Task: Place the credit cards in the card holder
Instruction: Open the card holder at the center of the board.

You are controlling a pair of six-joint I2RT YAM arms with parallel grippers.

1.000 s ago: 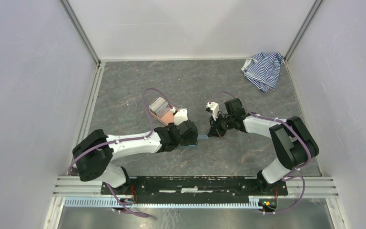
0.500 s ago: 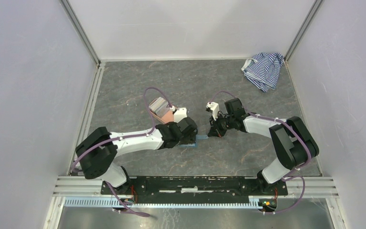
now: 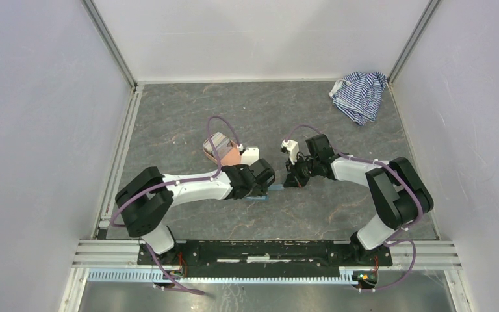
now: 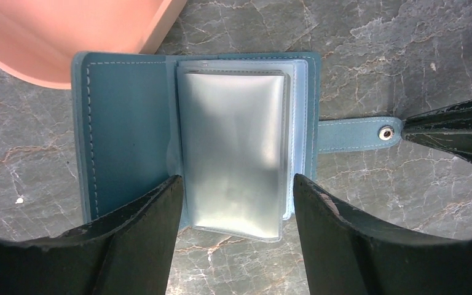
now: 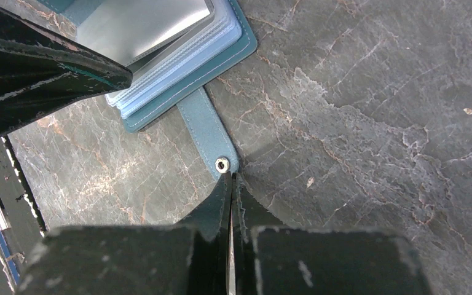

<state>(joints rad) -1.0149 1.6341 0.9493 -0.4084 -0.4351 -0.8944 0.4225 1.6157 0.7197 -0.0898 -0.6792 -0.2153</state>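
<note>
**A:** How far along does this look?

**B:** Early, I'd judge. The small teal-blue folding card holder [image 4: 129, 141] lies spread open and flat on the grey marbled counter [image 3: 338, 130], toward the middle of the near edge. Its stack of clear plastic sleeves [image 4: 233, 141] faces up

**A:** Any cards in it yet?

**B:** I can't say. The top sleeve has a silvery-grey sheen, which could be a card inside or only glare on the plastic. What I take for the whitish-grey credit cards [image 3: 216, 142] sit as a small stack in the salmon-pink oval tray [image 3: 232, 157]. The tray is just beyond the holder toward the far edge, and in the left wrist view one corner of the holder reaches over its rim

**A:** And the arms?

**B:** The left gripper [image 4: 236, 183] hangs over the open holder, released, with a finger on either side of the sleeves and nothing grasped. The right gripper [image 5: 230, 177] is clenched tight with its tips down at the end of the holder's snap tab [image 5: 206, 132]. Whether they pin the tab or merely touch it I can't tell

**A:** So what's done and what's left?

**B:** Opening the holder and laying it flat looks done, and the tab seems to be steadied. The main work appears to remain: lifting each card out of the tray and sliding it into a sleeve. The blue-and-white striped cloth [image 3: 359, 94], bunched in the far right corner, plays no part
</note>
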